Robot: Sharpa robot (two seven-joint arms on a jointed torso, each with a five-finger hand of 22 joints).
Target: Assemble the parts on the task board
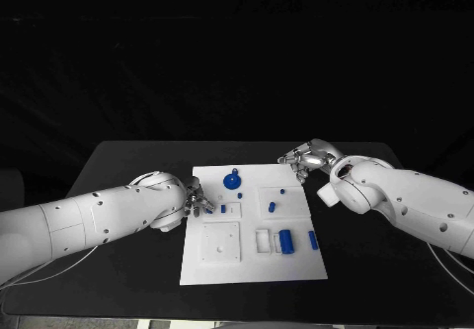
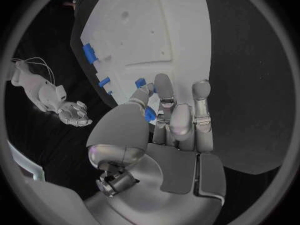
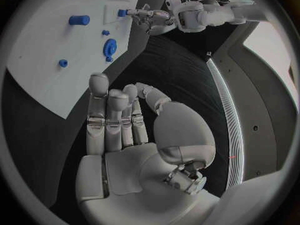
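The white task board (image 1: 296, 267) lies mid-table, also seen in the left wrist view (image 2: 156, 30) and the right wrist view (image 3: 37, 70). My left hand (image 1: 194, 199) sits at the board's left edge and pinches a small blue part (image 2: 149, 116) between thumb and finger; that part (image 3: 123, 13) sticks out from its fingertips. My right hand (image 1: 304, 159) hovers over the black table by the board's far right corner, fingers straight, holding nothing (image 3: 119, 130). A round blue disc (image 1: 232, 180) lies near the far edge. A blue cylinder (image 1: 288, 240) and a slimmer blue piece (image 1: 312, 239) lie at the right.
Several small blue pieces (image 1: 272, 205) stand around the board's middle, one (image 1: 224, 208) close to my left fingers. A raised square plate (image 1: 220, 243) takes the near left of the board. Black table (image 1: 129, 164) surrounds the board on all sides.
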